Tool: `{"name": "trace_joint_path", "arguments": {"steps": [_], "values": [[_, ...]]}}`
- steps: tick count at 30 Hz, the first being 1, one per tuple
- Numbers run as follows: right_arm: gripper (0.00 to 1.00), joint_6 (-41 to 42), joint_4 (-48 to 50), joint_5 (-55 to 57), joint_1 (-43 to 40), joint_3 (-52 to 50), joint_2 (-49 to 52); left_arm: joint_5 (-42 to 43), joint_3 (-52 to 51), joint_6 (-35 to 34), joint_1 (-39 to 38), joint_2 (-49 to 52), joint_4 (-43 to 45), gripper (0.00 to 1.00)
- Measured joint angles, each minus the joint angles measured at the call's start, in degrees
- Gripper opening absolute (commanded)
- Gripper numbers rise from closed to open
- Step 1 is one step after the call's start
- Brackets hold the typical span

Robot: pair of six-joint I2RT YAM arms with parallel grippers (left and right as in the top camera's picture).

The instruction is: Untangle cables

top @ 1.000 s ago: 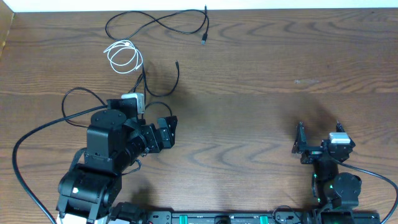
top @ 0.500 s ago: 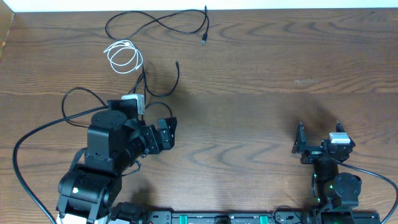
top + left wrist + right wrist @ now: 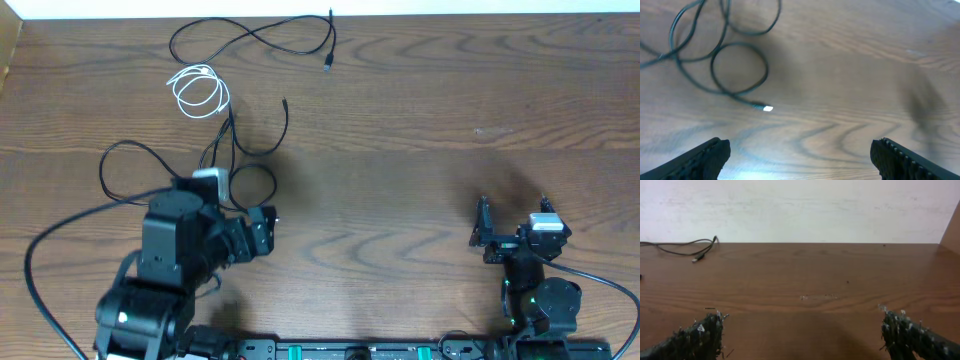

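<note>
A long black cable (image 3: pixel 250 35) lies looped at the table's far left, its plug (image 3: pixel 328 62) pointing toward the front. A coiled white cable (image 3: pixel 198 92) lies below it. More black cables (image 3: pixel 231 135) cross each other just beyond my left arm, with loops to either side. My left gripper (image 3: pixel 266 228) is open and empty, hovering in front of that tangle. In the left wrist view the open fingers (image 3: pixel 800 162) frame bare wood, with a black loop (image 3: pixel 739 70) and its plug end (image 3: pixel 767 108) ahead. My right gripper (image 3: pixel 512 218) is open and empty at the front right.
The wooden table ends at a white wall (image 3: pixel 800 210) at the back. The right wrist view shows its open fingers (image 3: pixel 802 335) and the far black cable's plug (image 3: pixel 696 258). A thick black arm cable (image 3: pixel 40 240) curves round the left arm's base.
My left arm has pulled back a little toward the front left, so its gripper sits lower and further from the tangle. The cables and the right arm have not moved.
</note>
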Motion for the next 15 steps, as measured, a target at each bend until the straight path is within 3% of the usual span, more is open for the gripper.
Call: {"name": "trace_joint_path", "arguments": {"steps": [8, 15], "values": [[0.99, 0.0, 0.0, 0.0, 0.0, 0.0, -0.2, -1.6, -8.3, 1.3, 1.7, -12.5, -0.5, 0.98], [0.99, 0.0, 0.0, 0.0, 0.0, 0.0, -0.2, -2.9, -10.6, 8.3, 1.7, -23.4, -0.2, 0.98]]}}
